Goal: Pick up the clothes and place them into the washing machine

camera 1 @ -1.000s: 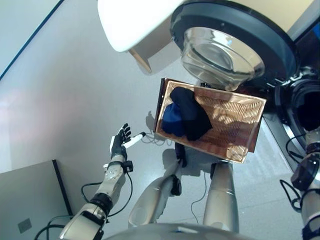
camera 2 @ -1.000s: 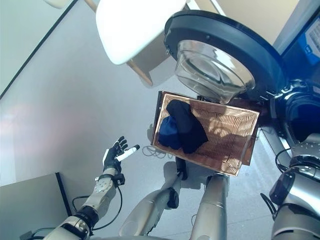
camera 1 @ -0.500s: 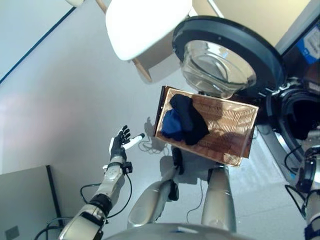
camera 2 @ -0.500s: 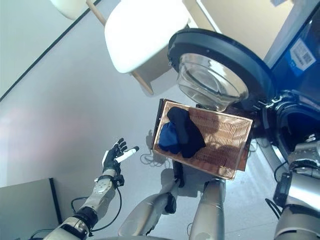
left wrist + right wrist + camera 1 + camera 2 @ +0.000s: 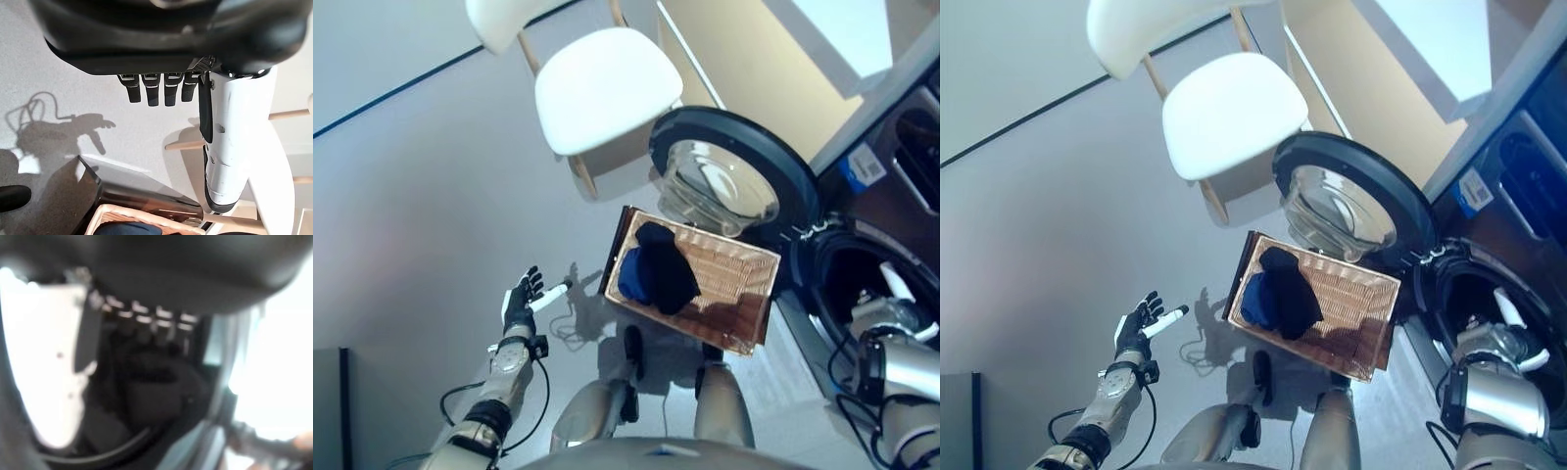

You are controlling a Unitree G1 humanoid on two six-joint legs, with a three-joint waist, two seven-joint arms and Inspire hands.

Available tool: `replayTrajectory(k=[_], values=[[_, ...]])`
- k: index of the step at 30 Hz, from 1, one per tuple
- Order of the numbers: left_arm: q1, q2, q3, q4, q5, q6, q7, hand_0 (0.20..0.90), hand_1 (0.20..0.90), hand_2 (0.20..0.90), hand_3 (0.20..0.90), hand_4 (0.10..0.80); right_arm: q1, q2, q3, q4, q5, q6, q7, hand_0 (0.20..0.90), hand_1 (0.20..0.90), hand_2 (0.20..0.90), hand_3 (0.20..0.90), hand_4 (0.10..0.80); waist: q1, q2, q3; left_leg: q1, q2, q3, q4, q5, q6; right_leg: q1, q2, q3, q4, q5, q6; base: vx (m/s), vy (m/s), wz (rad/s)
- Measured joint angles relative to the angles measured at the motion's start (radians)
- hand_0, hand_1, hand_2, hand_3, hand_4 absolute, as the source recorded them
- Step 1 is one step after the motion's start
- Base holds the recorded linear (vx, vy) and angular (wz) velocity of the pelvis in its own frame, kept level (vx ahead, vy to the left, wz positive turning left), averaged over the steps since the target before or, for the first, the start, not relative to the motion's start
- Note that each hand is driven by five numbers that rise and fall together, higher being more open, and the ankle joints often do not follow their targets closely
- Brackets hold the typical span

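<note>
A wicker basket [image 5: 734, 269] sits on a low dark brown stand in front of me. It holds a black garment [image 5: 658, 266] draped over a blue one [image 5: 628, 277] at its left end. The washing machine's round door [image 5: 724, 176] hangs open beyond the basket, and the dark drum opening [image 5: 847, 279] is to its right. My right hand [image 5: 889, 294] is at the mouth of the drum, open, with its fingers [image 5: 146, 328] pointing into the dark inside; nothing shows in it. My left hand [image 5: 521, 299] hangs open over the bare floor, left of the basket, with nothing in it.
A white chair [image 5: 602, 88] on wooden legs stands behind the washer door. A beige cabinet [image 5: 744, 69] runs along the machine's far side. A dark blurred shape [image 5: 156, 396] lies inside the drum. A dark panel [image 5: 325, 401] stands at the lower left.
The camera has tilted up, so the chair and drum show more fully. My right hand has moved to the drum opening. The left hand has moved a little, and the clothes in the basket stay put.
</note>
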Motion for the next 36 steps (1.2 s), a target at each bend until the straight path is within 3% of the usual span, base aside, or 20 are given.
replayTrajectory(k=[5,13,18,22,28,31,36], values=[[0.040,0.016,0.038,0.023,0.020,0.003,0.000,0.900,0.900,0.900,0.900,0.800,0.065,0.088,0.035,-0.012,-0.022,-0.022,0.007,0.900,0.900,0.900,0.900,0.800,-0.003,-0.040,-0.052,0.011,0.004,-0.003,0.000,-0.004,0.002,0.041,0.001,-0.011,-0.056,0.025,0.001,0.013,0.000,0.00],[0.054,0.035,0.038,0.028,0.023,0.003,0.000,0.900,0.900,0.900,0.900,0.800,0.113,0.177,0.073,-0.046,-0.023,-0.042,0.010,0.900,0.900,0.900,0.900,0.800,-0.001,-0.041,-0.065,0.018,0.004,0.000,0.000,-0.010,0.000,0.054,0.000,-0.008,-0.076,0.031,-0.004,-0.043,0.018,-0.02],[0.054,0.035,0.039,0.027,0.023,0.002,0.003,0.900,0.900,0.900,0.900,0.800,0.133,0.231,0.185,-0.057,-0.081,-0.042,0.009,0.900,0.900,0.900,0.900,0.800,-0.002,-0.040,-0.066,0.001,0.003,0.005,0.000,-0.010,0.000,0.031,0.002,0.002,-0.071,0.035,-0.004,-0.042,0.022,-0.07],[0.053,0.029,0.060,0.020,0.024,0.002,0.008,0.900,0.900,0.900,0.900,0.800,0.209,0.278,0.295,-0.215,-0.202,-0.041,0.033,0.900,0.900,0.900,0.900,0.800,-0.007,-0.041,-0.065,-0.003,0.005,0.016,0.000,-0.010,0.001,0.025,0.004,0.008,-0.073,0.041,0.003,0.001,-0.001,0.01],[0.034,0.021,0.098,0.015,0.024,0.000,0.021,0.900,0.900,0.900,0.900,0.800,0.200,0.296,0.435,-0.245,-0.382,-0.022,0.057,0.900,0.900,0.900,0.900,0.800,-0.002,-0.047,-0.063,0.005,0.008,-0.007,0.000,-0.008,-0.001,0.053,0.008,-0.020,-0.083,0.041,0.004,-0.002,-0.041,0.21],[0.033,0.022,0.105,0.017,0.026,0.000,0.021,0.900,0.900,0.900,0.900,0.800,0.194,0.318,0.503,-0.246,-0.464,0.001,0.078,0.900,0.900,0.900,0.900,0.800,0.012,-0.073,-0.064,0.006,0.013,-0.022,0.000,-0.006,-0.006,0.066,0.012,-0.034,-0.094,0.041,0.003,-0.007,-0.048,0.21],[0.033,0.021,0.105,0.029,0.037,0.003,0.021,0.900,0.900,0.900,0.900,0.800,0.163,0.368,0.503,-0.201,-0.492,0.005,0.094,0.900,0.900,0.900,0.900,0.800,0.026,-0.111,-0.046,0.002,0.013,-0.062,0.000,-0.001,-0.012,0.092,0.007,-0.080,-0.112,0.041,0.001,-0.014,-0.050,0.27]])
